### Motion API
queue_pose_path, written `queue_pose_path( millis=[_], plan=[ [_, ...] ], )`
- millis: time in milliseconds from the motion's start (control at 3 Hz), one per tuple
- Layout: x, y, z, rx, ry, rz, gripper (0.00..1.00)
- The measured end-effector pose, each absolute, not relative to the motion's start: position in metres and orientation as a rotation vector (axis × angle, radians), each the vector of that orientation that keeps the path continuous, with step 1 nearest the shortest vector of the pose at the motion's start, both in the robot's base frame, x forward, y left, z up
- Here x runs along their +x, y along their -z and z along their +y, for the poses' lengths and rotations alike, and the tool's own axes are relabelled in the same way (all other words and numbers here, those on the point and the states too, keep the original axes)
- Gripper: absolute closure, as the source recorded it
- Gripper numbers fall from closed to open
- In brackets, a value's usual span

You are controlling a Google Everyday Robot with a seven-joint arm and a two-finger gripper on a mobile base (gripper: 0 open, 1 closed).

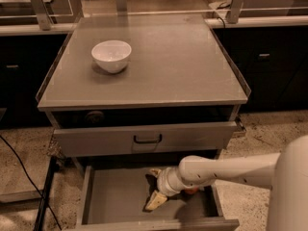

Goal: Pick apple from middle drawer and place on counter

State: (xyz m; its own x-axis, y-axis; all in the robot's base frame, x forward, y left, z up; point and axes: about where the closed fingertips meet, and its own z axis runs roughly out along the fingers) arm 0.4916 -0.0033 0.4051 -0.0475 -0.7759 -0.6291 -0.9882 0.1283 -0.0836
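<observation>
red apple (pixel 191 190) beside end effector (pixel 153 187), inside middle drawer (pixel 113 197)

Speckled stone floor (pixel 269 129) lies off the right edge of the desk (pixel 96 141); dark cabinets (pixel 274 66) under pale worktops (pixel 269 20) flank its rear corners; gripper (pixel 154 187) sits below its front edge.

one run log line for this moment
gripper open, inside drawer | apple part hidden under arm, not gripped | counter: bowl on it

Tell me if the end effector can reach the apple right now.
Likely not yet: the end effector sits inside the middle drawer, but the apple shows beneath its wrist, behind the fingertips.
</observation>
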Motion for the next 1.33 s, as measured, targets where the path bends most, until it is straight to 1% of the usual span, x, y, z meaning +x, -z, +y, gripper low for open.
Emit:
queue_pose_path(
  millis=[333, 667, 1000, 1333],
  plan=[
    [0.498, -0.401, -0.020, -1.786, -0.439, 1.882, 0.21],
    [0.506, -0.392, -0.051, -1.824, -0.393, 1.939, 0.21],
    [0.514, -0.383, -0.090, -1.820, -0.335, 2.014, 0.26],
    [0.514, -0.383, -0.090, -1.820, -0.335, 2.014, 0.23]
  ],
)
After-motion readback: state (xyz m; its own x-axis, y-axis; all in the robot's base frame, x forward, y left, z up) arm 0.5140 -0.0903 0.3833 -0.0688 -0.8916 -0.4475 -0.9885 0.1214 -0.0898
